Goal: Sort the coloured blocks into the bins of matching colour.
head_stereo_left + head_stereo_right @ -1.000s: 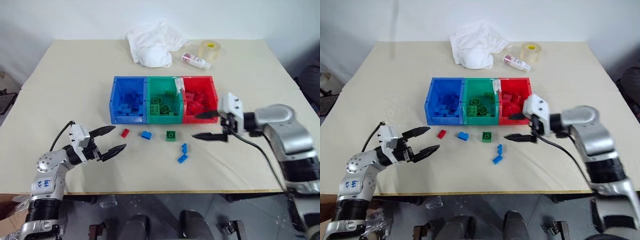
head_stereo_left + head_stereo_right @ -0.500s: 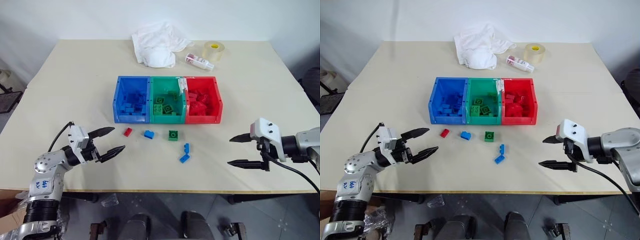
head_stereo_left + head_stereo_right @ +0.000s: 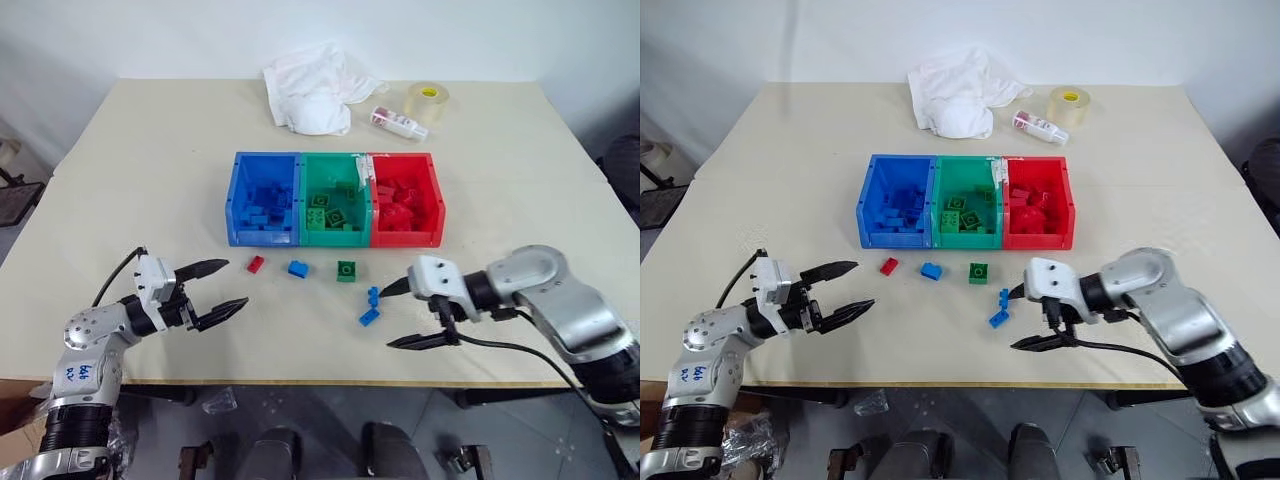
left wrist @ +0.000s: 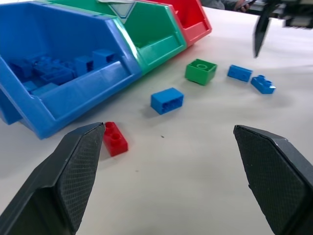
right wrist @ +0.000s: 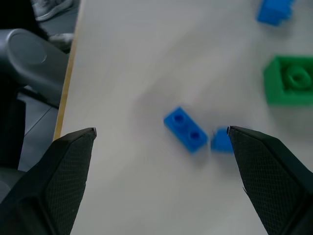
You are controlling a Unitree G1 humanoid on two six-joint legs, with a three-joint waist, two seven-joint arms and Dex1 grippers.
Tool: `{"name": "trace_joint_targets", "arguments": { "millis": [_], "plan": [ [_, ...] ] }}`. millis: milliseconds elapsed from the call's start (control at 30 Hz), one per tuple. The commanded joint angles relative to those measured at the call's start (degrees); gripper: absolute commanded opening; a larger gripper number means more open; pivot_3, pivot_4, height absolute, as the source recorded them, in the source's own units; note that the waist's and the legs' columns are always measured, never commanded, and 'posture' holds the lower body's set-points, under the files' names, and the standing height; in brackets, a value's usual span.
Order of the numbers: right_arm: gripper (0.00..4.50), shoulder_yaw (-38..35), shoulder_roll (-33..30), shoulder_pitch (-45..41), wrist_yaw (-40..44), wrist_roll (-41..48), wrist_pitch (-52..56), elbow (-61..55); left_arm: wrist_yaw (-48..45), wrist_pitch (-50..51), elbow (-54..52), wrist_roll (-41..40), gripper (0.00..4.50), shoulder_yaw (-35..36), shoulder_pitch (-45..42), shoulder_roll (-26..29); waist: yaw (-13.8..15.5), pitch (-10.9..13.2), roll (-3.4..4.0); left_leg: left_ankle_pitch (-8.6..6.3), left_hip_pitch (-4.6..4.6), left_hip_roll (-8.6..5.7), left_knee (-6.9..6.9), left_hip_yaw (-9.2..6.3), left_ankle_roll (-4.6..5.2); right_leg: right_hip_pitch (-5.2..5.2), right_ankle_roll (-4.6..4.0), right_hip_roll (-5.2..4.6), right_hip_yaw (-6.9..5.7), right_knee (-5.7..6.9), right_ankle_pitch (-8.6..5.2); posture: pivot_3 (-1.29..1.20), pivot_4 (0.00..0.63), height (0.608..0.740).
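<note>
The counter has a smooth, matt beige top. The three bins, blue, green and red, are glossy moulded plastic, and the loose bricks below them, such as the green brick, look like the same hard shiny plastic. At upper centre lies a crumpled white cloth, soft and matt, beside a roll of clear glossy tape. The right end effector's fingers carry finely textured matt black pads.

Both head views looked down from above over the whole counter, sharing nearly the same scene. The left wrist view sat low and close, facing the bins. The right wrist view looked steeply down, near two blue blocks.
</note>
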Motion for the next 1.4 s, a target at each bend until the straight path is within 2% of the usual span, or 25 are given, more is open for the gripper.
{"name": "trace_joint_targets", "arguments": {
  "millis": [33,233,633,667,933,1067,1233,1400],
  "plan": [
    [4.48,3.36,2.85,-3.77,1.77,-3.07,-3.93,4.16,-0.70,-0.46,-3.27,-1.91,4.50,1.72,2.20,0.57,-0.07,0.00,0.00,0.00,0.01,-0.01,0.01,0.00,0.00,0.01,0.00,0.00,0.00,0.00,0.00,0.00,0.150,0.740],
    [4.48,8.99,5.58,-6.85,4.27,-8.36,-7.33,9.84,0.97,-0.35,-6.25,-1.93,4.50,1.82,4.77,-0.30,0.02,0.00,-0.01,0.00,0.00,-0.01,0.00,-0.05,0.00,0.00,0.00,0.00,-0.03,0.03,0.00,0.00,0.150,0.740],
    [0.50,7.92,7.65,-9.32,4.86,-9.64,-7.88,12.30,2.45,-0.89,-6.68,-1.65,4.50,1.56,5.81,-1.08,-0.11,0.00,0.00,0.00,0.01,-0.02,0.01,-0.07,0.00,0.00,0.00,0.00,-0.05,0.04,0.00,0.00,0.150,0.740],
    [0.39,7.54,7.71,-9.40,4.75,-9.36,-7.57,12.05,2.50,-0.90,-6.52,-1.58,4.50,1.43,5.58,-1.16,-0.11,0.00,0.00,0.00,0.01,-0.02,0.01,-0.07,0.00,0.01,0.00,0.00,-0.05,0.04,0.00,0.00,0.150,0.740],
    [0.39,-0.01,11.41,-13.49,1.48,-2.71,-1.31,8.63,2.27,-1.14,-4.08,-0.85,4.50,0.83,3.04,-1.48,-0.16,0.00,0.00,0.00,0.00,-0.01,0.01,-0.07,-0.01,0.00,0.00,0.01,-0.06,0.04,0.00,0.00,0.150,0.740],
    [0.39,-3.92,16.72,-19.51,-3.85,-0.61,1.21,12.79,2.10,-1.59,-2.72,-0.58,4.50,0.73,1.75,-1.47,-0.40,0.00,0.00,0.00,0.01,0.00,-0.01,-0.07,-0.01,-0.02,0.00,0.01,-0.06,0.08,0.00,0.00,0.150,0.740],
    [0.39,-5.84,27.96,-29.90,-13.20,-2.47,-3.58,28.01,1.90,-2.67,-0.46,-0.10,4.50,0.42,-0.34,-1.45,-1.54,0.00,0.00,0.01,0.02,-0.03,-0.02,-0.09,-0.03,-0.06,0.00,0.01,-0.08,0.20,0.00,0.00,0.150,0.740],
    [0.39,-9.88,40.18,-38.14,-24.37,-3.71,-15.30,48.40,2.21,-3.34,-0.07,0.14,4.50,0.08,-1.19,-1.87,-2.73,-0.01,0.01,0.02,0.05,-0.04,-0.14,-0.16,-0.04,-0.12,-0.01,0.02,-0.19,0.33,0.00,0.00,0.150,0.740]
  ]
}}
